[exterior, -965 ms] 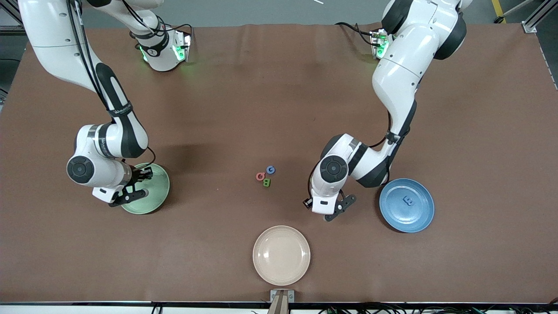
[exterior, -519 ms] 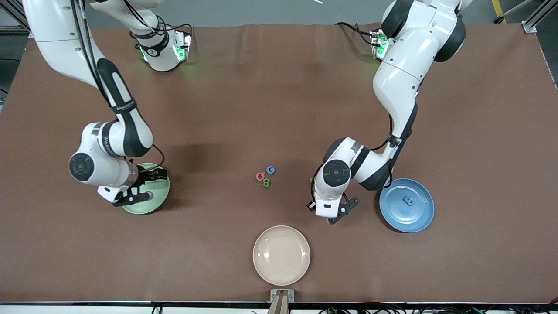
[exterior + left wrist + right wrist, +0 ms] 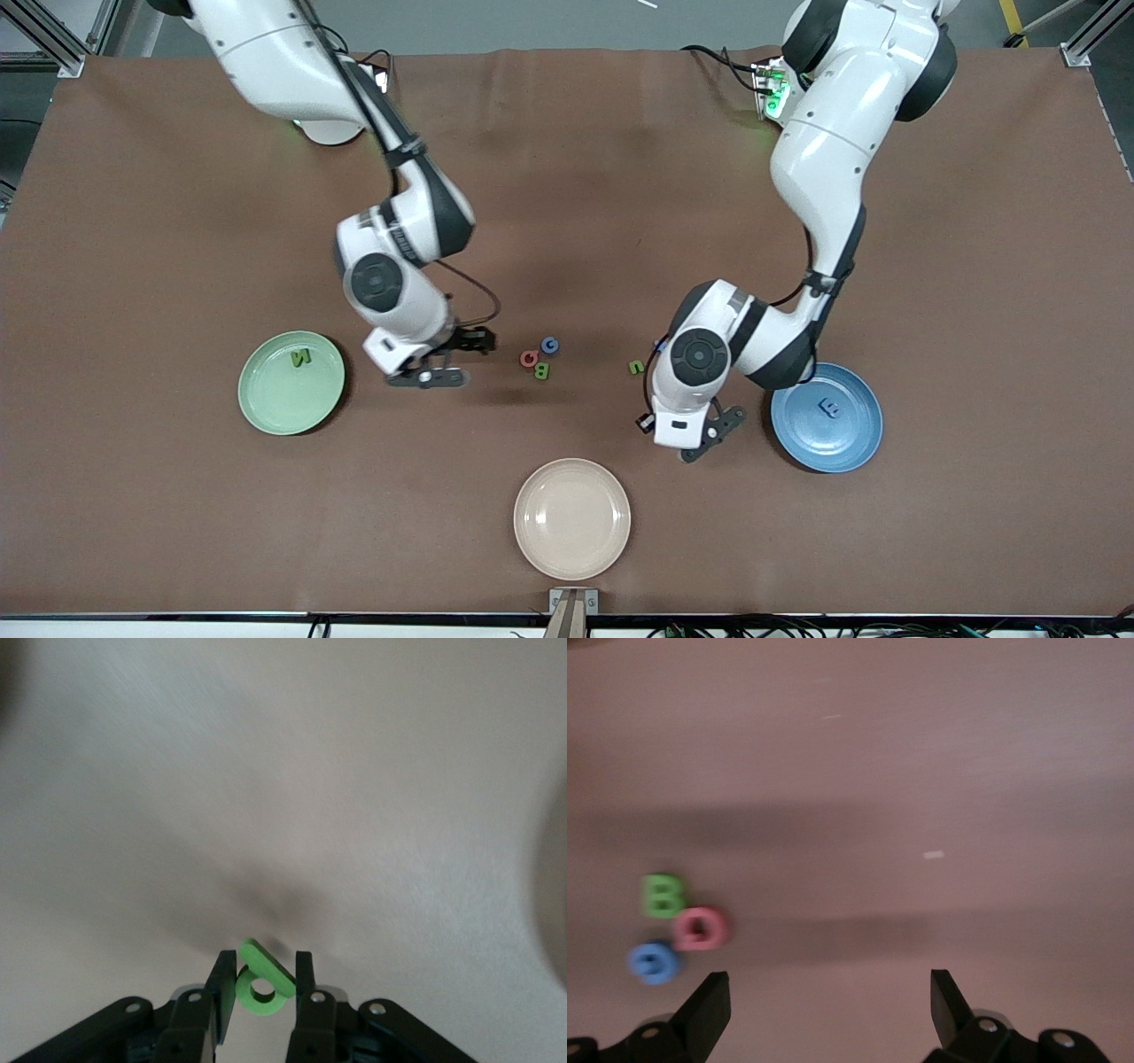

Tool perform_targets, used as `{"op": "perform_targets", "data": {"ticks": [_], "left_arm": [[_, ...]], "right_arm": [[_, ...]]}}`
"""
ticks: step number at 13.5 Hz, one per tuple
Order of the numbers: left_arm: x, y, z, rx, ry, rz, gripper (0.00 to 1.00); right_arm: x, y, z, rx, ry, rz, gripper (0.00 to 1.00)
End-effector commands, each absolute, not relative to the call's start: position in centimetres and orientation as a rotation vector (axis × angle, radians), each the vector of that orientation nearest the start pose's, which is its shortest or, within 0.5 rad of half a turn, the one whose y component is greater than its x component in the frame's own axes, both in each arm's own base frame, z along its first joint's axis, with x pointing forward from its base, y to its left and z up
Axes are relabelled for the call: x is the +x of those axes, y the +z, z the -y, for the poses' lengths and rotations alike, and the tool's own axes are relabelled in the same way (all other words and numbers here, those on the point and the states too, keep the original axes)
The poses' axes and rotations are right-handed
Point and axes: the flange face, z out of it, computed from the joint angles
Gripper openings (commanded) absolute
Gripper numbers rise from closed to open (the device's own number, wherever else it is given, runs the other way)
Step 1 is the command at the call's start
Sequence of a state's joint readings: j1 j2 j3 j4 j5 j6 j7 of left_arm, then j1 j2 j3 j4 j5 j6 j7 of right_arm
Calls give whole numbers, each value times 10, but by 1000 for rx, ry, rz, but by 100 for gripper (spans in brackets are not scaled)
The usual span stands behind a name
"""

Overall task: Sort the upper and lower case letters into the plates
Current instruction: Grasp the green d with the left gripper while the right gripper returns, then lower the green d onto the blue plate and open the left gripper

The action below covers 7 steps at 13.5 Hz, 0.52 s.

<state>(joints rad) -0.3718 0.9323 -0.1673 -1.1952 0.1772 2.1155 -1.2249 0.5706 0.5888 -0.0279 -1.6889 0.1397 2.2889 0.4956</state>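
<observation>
My left gripper (image 3: 264,964) is shut on a small green letter p (image 3: 266,981). In the front view that gripper (image 3: 702,440) hangs over bare table beside the blue plate (image 3: 858,440), and its hand hides the p. A blue letter (image 3: 830,408) lies in the blue plate. The pale green plate (image 3: 266,399) holds a green N (image 3: 302,358). Pink Q (image 3: 529,358), blue G (image 3: 550,345) and green B (image 3: 541,371) cluster mid-table, with a green u (image 3: 636,366) toward the left arm's end. My right gripper (image 3: 454,360) is open beside the cluster, with nothing between its fingers (image 3: 709,1005).
A beige plate (image 3: 572,517) sits near the table's front edge, nearer the front camera than the letter cluster. The right wrist view shows the B (image 3: 662,895), Q (image 3: 702,928) and G (image 3: 654,961) ahead of the open right gripper (image 3: 828,997), off to one side.
My right arm swung from the green plate to beside the letter cluster, leaving the N in the plate. My left gripper shut on the green p and shifted toward the blue plate, uncovering the u.
</observation>
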Motion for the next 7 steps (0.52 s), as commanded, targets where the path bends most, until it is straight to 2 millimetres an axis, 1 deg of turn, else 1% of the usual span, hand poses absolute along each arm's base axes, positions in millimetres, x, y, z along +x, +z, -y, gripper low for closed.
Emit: {"op": "perform_targets", "data": {"ticks": [1, 2, 3, 4, 5, 6, 7], "left_arm": [[691, 274, 283, -2990, 107, 1035, 0], [692, 284, 255, -3002, 157, 971, 0], [691, 289, 227, -3004, 180, 915, 0], [683, 289, 207, -3009, 206, 808, 1], [674, 286, 190, -3002, 222, 723, 1], [669, 275, 168, -2979, 250, 698, 3], [663, 263, 154, -2963, 287, 680, 4]], "right_arm": [[595, 240, -399, -3054, -28, -127, 95], [596, 234, -411, -3056, -60, -136, 95], [598, 225, -416, -3069, -86, -141, 95], [601, 218, -422, -3090, -117, -137, 94], [604, 211, -426, -3103, -142, -149, 94], [606, 206, -434, -3111, -167, -156, 92], [605, 200, -444, -3113, -182, -164, 92]]}}
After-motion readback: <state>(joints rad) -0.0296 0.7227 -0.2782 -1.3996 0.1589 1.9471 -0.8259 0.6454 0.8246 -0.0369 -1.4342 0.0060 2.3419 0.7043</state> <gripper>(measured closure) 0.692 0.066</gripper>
